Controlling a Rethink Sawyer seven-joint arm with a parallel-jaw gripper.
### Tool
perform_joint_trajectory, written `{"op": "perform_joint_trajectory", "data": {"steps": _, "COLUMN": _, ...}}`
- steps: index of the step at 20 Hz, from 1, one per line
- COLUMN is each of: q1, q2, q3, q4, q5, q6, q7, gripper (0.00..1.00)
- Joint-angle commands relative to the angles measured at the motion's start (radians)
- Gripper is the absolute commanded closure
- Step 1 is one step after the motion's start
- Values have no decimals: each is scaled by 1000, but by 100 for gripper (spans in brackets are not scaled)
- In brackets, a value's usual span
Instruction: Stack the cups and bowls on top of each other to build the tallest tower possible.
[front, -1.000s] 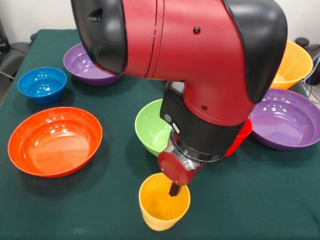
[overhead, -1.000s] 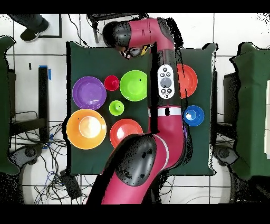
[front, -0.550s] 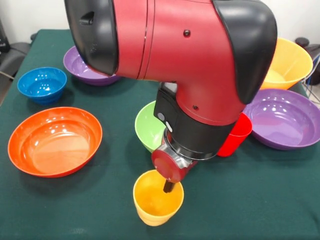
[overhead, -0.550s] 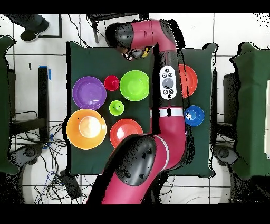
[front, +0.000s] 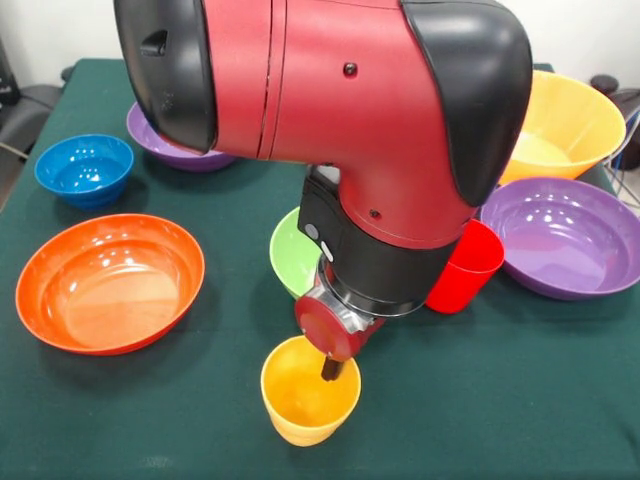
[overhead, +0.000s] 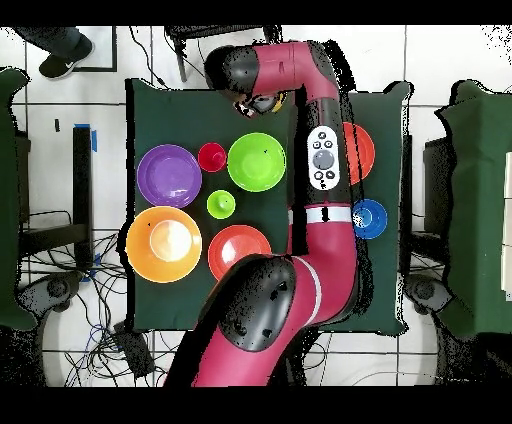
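One finger (front: 329, 368) apparently inside yellow cup (front: 298, 402).

1. the arm (front: 330, 110) was glossy red with rounded black caps at its joints.
2. small dark screws dotted the red shell.
3. a black collar sat below, over a silver ring and a red disc.
4. seen from overhead, a white oval panel (overhead: 323, 157) carried grey round buttons.
5. a white band ringed one link.
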Motion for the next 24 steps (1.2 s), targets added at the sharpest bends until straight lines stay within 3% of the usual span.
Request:
{"op": "perform_joint_trajectory", "data": {"steps": 1, "q1": 19, "q2": 15, "q3": -73, "q4": 83, "q5": 17, "q6": -70, "q7": 24, "gripper": 100}}
{"op": "perform_joint_trajectory", "data": {"steps": 7, "q1": 24, "q2": 9, "q3": -104, "q4": 106, "q5": 54, "q6": -94, "q7": 35, "gripper": 100}}
{"op": "perform_joint_trajectory", "data": {"steps": 15, "q1": 63, "q2": 47, "q3": -91, "q4": 22, "q5": 49, "q6": -77, "q7": 27, "gripper": 100}}
{"op": "perform_joint_trajectory", "data": {"steps": 24, "q1": 52, "q2": 25, "q3": -132, "q4": 53, "q5": 61, "q6": -97, "q7": 45, "gripper": 100}}
